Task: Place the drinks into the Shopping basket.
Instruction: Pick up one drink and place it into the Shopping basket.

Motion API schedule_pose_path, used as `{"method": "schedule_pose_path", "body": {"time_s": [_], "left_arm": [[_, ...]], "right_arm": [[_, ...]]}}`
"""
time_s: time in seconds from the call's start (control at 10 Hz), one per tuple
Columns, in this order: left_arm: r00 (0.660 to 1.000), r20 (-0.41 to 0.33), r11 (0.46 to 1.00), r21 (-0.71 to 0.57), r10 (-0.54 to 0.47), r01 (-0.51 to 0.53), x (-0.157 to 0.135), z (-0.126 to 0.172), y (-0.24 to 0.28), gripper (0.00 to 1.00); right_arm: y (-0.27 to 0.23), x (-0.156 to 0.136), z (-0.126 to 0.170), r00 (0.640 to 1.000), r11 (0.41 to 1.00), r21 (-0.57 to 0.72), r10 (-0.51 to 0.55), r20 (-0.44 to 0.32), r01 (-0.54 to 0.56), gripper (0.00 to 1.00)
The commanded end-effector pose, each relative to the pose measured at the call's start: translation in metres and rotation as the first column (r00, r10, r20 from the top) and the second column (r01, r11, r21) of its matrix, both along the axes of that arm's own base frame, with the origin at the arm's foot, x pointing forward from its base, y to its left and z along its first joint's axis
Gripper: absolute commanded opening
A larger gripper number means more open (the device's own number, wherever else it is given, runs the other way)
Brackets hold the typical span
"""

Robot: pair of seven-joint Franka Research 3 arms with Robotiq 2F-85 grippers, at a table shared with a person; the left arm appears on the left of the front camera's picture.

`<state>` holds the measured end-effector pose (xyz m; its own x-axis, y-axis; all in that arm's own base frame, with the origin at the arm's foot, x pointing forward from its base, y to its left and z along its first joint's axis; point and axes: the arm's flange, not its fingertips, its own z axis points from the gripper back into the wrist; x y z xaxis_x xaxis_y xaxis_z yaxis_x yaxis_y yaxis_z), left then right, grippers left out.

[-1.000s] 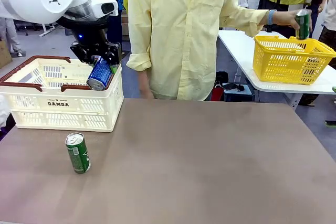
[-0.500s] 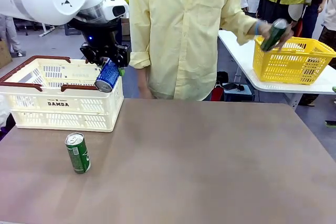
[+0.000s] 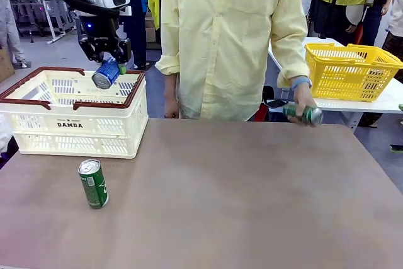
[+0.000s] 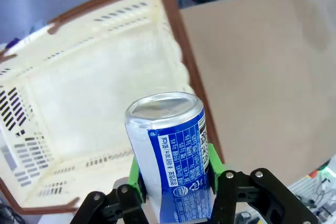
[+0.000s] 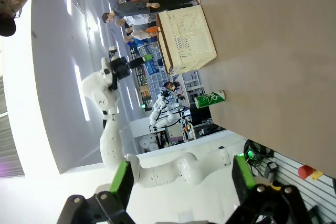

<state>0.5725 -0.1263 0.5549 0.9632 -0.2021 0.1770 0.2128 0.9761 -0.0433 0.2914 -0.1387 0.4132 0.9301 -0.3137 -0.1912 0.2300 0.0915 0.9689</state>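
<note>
**Blue can gripped over the basket, right jaws open**

Left jaws: clamped on a blue can (image 4: 169,156), green pads (image 4: 135,176) pressing its two sides low on the body. The can is tilted, silver top pointing away from the wrist. From the front it hangs in the air above the Shopping basket (image 3: 69,124), higher than the red-brown rim and over the far right part of the inside. It touches neither rim nor wall. The left wrist view looks past the can into the cream slotted floor of the basket.

Right jaws: spread wide with nothing between the pads, held well off the work. That wrist view sees the basket far off, turned sideways.

The basket sits at the left far side of the brown desk (image 3: 239,200). A green can (image 3: 93,183) stands upright on the desk in front of it, near but apart.

A person in a pale yellow shirt stands at the far edge. Their hand (image 3: 301,100) holds a second green can (image 3: 305,114) on its side at the far right edge; can't tell whether it touches the desk. Behind it is a yellow basket (image 3: 349,70) on a white side table (image 3: 390,102).
</note>
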Motion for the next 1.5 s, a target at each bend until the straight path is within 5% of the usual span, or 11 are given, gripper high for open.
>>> {"method": "schedule_pose_path", "body": {"time_s": [0.0,0.3,0.9,1.2,1.3,1.4], "left_arm": [[0.997,-0.021,0.997,0.015,0.07,-0.07,0.023,-0.012,-0.001,0.0],[0.984,0.049,0.985,0.018,0.173,-0.174,0.029,-0.06,0.015,0.0],[0.994,-0.059,0.996,0.011,0.087,-0.087,0.044,-0.15,0.045,0.0],[0.993,-0.09,0.997,0.002,0.082,-0.082,0.051,-0.163,0.045,0.0],[0.99,-0.088,0.994,0.0,0.11,-0.111,0.052,-0.162,0.047,0.21],[0.988,-0.085,0.991,0.02,0.132,-0.131,0.051,-0.161,0.048,0.77]], "right_arm": [[-0.001,-0.002,0.0,1.0,1.0,-0.004,0.013,0.026,-0.013,1.0],[-0.001,-0.002,0.0,1.0,1.0,-0.004,0.013,0.026,-0.013,1.0],[-0.001,-0.002,0.0,1.0,1.0,-0.004,0.013,0.026,-0.013,1.0],[-0.001,-0.002,0.0,1.0,1.0,-0.004,0.013,0.026,-0.013,1.0],[-0.001,-0.002,0.0,1.0,1.0,-0.004,0.013,0.026,-0.013,1.0],[-0.001,-0.002,0.0,1.0,1.0,-0.004,0.013,0.026,-0.013,1.0]]}}
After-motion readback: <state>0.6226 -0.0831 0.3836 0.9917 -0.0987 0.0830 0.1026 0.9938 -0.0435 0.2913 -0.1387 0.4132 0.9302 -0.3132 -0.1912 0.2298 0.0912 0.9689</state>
